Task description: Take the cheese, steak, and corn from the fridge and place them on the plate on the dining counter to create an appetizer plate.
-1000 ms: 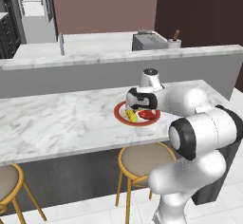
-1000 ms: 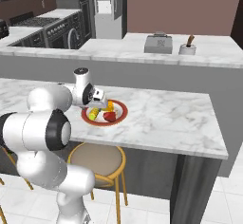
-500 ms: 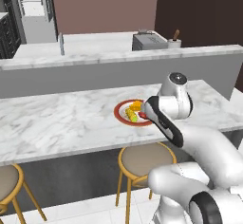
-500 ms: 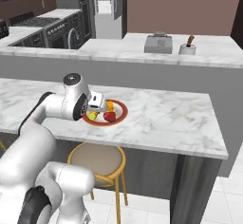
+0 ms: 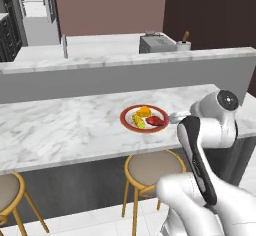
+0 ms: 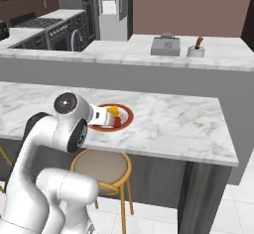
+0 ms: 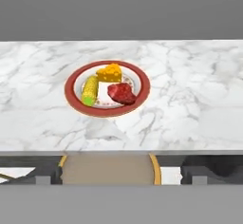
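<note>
- The plate, round with a red rim and a pale centre, sits flat on the dining counter, and serves as the landmark for everything below.
- The cheese, an orange-yellow wedge, lies on the plate at its far side, toward the raised grey ledge behind the counter.
- The corn, a short yellow cob with a green end, lies on the plate's left part in the hand view, its green end pointing to the near rim.
- The steak, a flat dark-red piece, lies on the plate's right part in the hand view, just beside the cheese and near the corn.
- All three foods rest inside the rim; a patch of pale centre shows between corn and steak.
- The gripper sits just to the right of the plate in the left base view, raised well above the counter's near edge, apart from the foods.
- Its jaws stand spread wide and nothing is held between them.
- In the right base view the gripper overlaps the plate's near-left edge, and the cheese and steak show past it.
- A round stool with a tan seat stands under the counter edge, directly in front of the plate.
- The fridge stands well behind the plate, beyond the back counter, its door open.
</note>
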